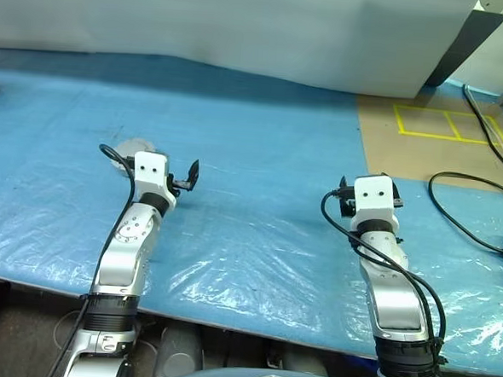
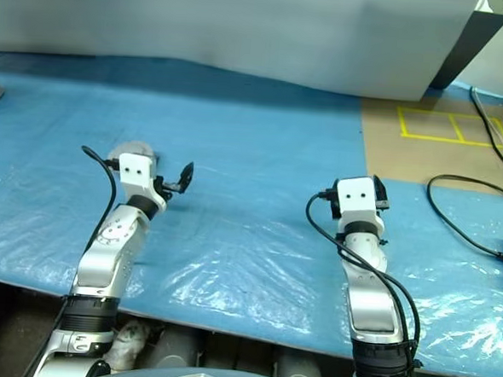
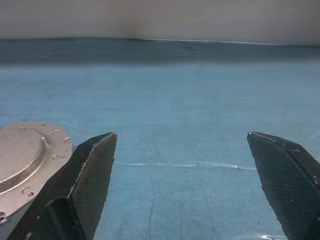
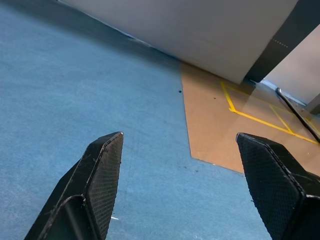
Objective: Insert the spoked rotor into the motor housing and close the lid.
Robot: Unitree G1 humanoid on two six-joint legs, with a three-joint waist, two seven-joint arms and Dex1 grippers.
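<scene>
Both arms low over blue sheet (image 1: 259, 206). Left gripper (image 3: 182, 175) wide apart, nothing between fingers; right gripper (image 4: 180, 182) also wide, nothing held. Lid (image 3: 25, 160), smooth silver-grey face up, lies on sheet just beside left gripper's outer finger, partly hidden behind left wrist in head views. Farther right: brown board (image 1: 434, 140) with yellow tape squares, black cable (image 1: 472, 219). White wall (image 1: 244, 26) at back

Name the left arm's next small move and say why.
Probably shift the left gripper toward the robot's left, to bring the silver disc between its fingers. The gripper is open and empty, and the disc lies on the blue sheet outside the gap, beside one finger. The right gripper, also open, has nothing near it.
</scene>
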